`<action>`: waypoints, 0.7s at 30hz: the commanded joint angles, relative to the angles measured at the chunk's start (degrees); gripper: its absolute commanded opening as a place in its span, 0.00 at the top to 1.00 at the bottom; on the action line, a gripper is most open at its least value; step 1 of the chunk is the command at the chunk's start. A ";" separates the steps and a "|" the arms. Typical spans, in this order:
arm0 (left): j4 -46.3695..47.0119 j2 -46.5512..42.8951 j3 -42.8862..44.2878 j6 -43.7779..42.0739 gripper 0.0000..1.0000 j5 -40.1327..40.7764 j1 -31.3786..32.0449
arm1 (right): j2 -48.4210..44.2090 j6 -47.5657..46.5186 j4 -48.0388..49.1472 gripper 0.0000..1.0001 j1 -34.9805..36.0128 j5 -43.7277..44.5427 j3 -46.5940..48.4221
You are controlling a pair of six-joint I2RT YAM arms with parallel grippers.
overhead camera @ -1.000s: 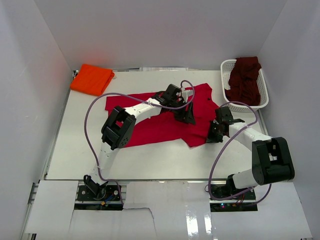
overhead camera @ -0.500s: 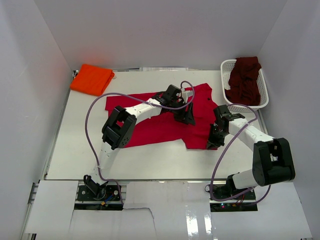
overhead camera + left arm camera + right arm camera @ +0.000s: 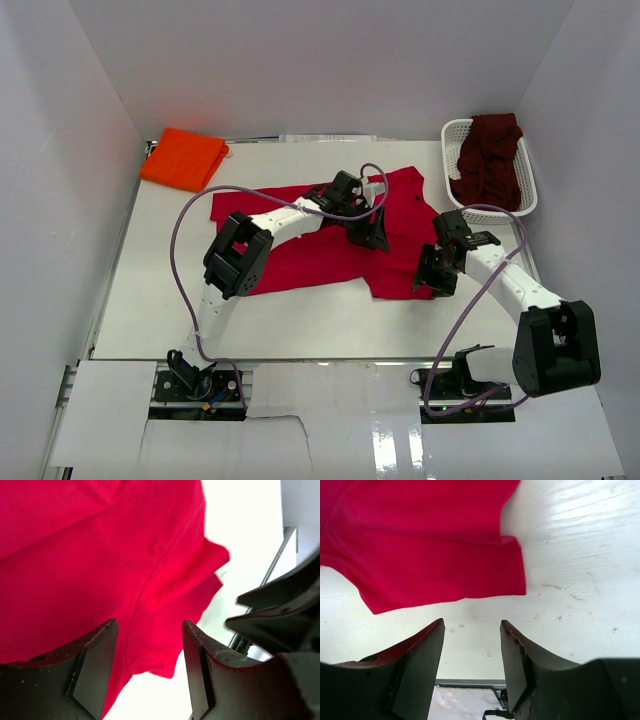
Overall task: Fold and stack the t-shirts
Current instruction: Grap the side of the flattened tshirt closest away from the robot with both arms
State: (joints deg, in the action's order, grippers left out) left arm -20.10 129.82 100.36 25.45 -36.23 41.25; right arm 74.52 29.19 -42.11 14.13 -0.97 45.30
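Note:
The bright red t-shirt (image 3: 300,255) lies spread across the middle of the table. My left gripper (image 3: 373,236) hovers over its right half, jaws open and empty, with red cloth (image 3: 100,555) below its tip (image 3: 150,635). My right gripper (image 3: 436,277) sits just off the shirt's lower right corner. It is open over bare table (image 3: 472,630), with the cloth's folded edge (image 3: 420,540) lying flat ahead of it. The orange t-shirt (image 3: 183,158) lies folded at the back left. The dark maroon t-shirt (image 3: 490,160) is bunched in the basket.
The white lattice basket (image 3: 449,133) stands at the back right corner. White walls enclose the table on three sides. A purple cable (image 3: 180,230) loops off the left arm, another (image 3: 450,310) off the right. Part of the right arm (image 3: 280,610) shows dark in the left wrist view.
My right gripper has opened and let go of the red shirt's lower right corner, then drawn back slightly toward the right. The left arm has stayed put.

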 commanded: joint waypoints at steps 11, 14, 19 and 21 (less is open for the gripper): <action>2.62 -22.83 -19.57 8.91 0.35 2.64 -17.86 | -0.52 -3.69 7.64 0.45 -7.27 3.00 -4.95; -2.21 -30.84 -20.55 7.95 0.33 6.42 -22.43 | 1.41 -4.75 9.23 0.46 -8.68 1.68 -5.40; -10.13 -41.21 -22.31 6.80 0.28 12.32 -29.55 | 3.35 -5.20 11.87 0.48 -9.47 -1.49 -7.06; -11.98 -44.02 -23.89 6.72 0.28 12.06 -33.41 | 4.05 -5.20 13.01 0.48 -9.65 -2.45 -7.50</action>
State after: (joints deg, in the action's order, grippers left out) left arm -25.65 89.03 79.07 32.99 -26.48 11.18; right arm 77.41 24.97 -32.47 4.84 -0.84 39.03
